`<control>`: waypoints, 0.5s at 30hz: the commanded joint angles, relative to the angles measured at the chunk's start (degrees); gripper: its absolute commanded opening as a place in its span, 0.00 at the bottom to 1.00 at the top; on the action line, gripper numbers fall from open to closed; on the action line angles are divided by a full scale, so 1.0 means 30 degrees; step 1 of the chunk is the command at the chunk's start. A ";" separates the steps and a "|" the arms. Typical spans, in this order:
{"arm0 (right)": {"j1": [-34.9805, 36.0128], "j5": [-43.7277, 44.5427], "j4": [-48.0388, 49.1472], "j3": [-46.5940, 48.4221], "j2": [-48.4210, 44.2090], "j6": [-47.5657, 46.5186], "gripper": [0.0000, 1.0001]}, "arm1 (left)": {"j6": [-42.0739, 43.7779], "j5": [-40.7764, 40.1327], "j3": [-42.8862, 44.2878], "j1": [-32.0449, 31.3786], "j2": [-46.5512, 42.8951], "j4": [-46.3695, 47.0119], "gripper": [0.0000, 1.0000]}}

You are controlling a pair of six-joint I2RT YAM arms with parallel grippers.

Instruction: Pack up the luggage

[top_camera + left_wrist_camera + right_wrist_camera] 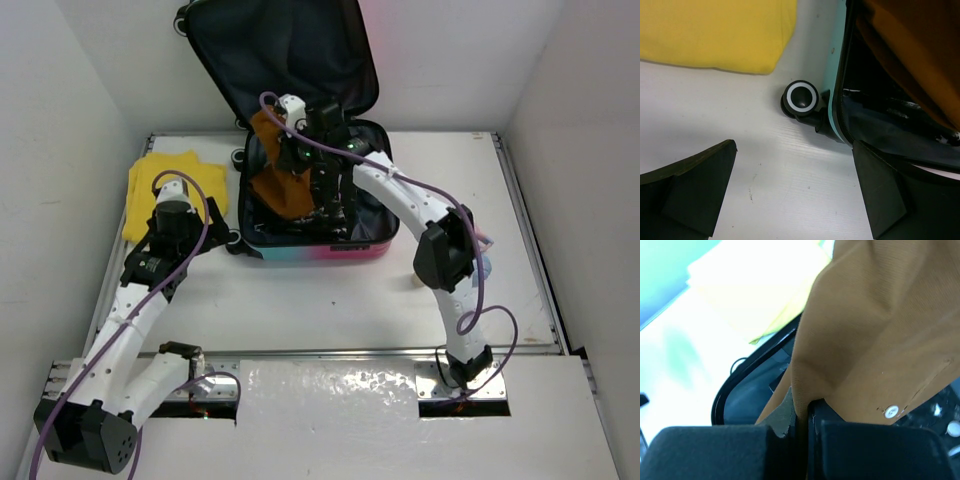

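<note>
The luggage [310, 248] lies open at the back middle of the table, its lid [290, 50] upright against the wall. My right gripper [296, 140] is shut on a brown buttoned garment [276, 178] and holds it above the open case; the cloth [875, 330] is pinched between the pads [850, 440]. My left gripper [200, 215] is open and empty, well above the table just left of the case. Its view shows a black case wheel [801, 97] and the teal shell edge [837, 75].
A folded yellow cloth [170, 190] lies on the table left of the case, beyond my left gripper; it also shows in the left wrist view [715, 30]. White walls close in on both sides. A metal rail [330, 352] runs along the near edge.
</note>
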 commanded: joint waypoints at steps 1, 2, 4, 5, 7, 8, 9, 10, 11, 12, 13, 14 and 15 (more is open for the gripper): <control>-0.0655 -0.4149 0.3669 -0.0811 -0.2307 -0.1398 0.00 | 0.0275 -0.0055 -0.0100 -0.0086 -0.0393 0.1019 1.00; -0.0948 -0.3945 0.3732 -0.1337 -0.2484 -0.1399 0.00 | 0.0246 0.0032 -0.0100 -0.0057 -0.0306 0.1019 1.00; -0.1969 -0.4672 0.3878 -0.1633 -0.2340 -0.0962 0.00 | 0.0275 0.0062 -0.0071 -0.0085 -0.0246 0.0961 1.00; -0.2266 -0.4531 0.3792 -0.1780 -0.2252 -0.0902 0.00 | 0.0275 0.0091 -0.0071 -0.0086 -0.0246 0.0931 1.00; -0.3087 -0.2924 0.3088 -0.1695 -0.2018 -0.1894 0.00 | 0.0275 0.0092 -0.0129 -0.0085 -0.0334 0.1048 1.00; -0.3438 -0.2599 0.2131 -0.1404 -0.1756 -0.2158 0.00 | 0.0275 0.0150 -0.0130 -0.0086 -0.0334 0.1106 1.00; -0.3818 -0.2480 0.1658 -0.0618 -0.1028 -0.2393 0.00 | 0.0246 0.0179 -0.0130 -0.0086 -0.0276 0.1107 1.00; -0.4547 -0.2363 0.0928 -0.0320 -0.0672 -0.2482 0.00 | 0.0304 0.0209 -0.0130 -0.0057 -0.0217 0.1078 1.00; -0.4874 -0.2245 0.0572 0.0263 -0.0379 -0.2599 0.00 | 0.0304 0.0354 -0.0130 -0.0085 -0.0159 0.1107 1.00; -0.5109 -0.1461 0.0076 0.0617 0.0146 -0.3035 0.00 | 0.0333 0.0384 -0.0130 -0.0057 -0.0129 0.1078 1.00; -0.5546 -0.1395 -0.0567 0.0765 0.0354 -0.3127 0.00 | 0.0334 0.0414 -0.0130 -0.0056 -0.0100 0.1107 1.00; -0.5754 -0.1366 -0.0835 0.0854 0.0531 -0.3214 0.00 | 0.0334 0.0385 -0.0130 -0.0085 -0.0100 0.1107 1.00; -0.5872 -0.1162 -0.1069 0.0681 0.0677 -0.3302 0.00 | 0.0334 0.0356 -0.0130 -0.0086 -0.0100 0.1107 1.00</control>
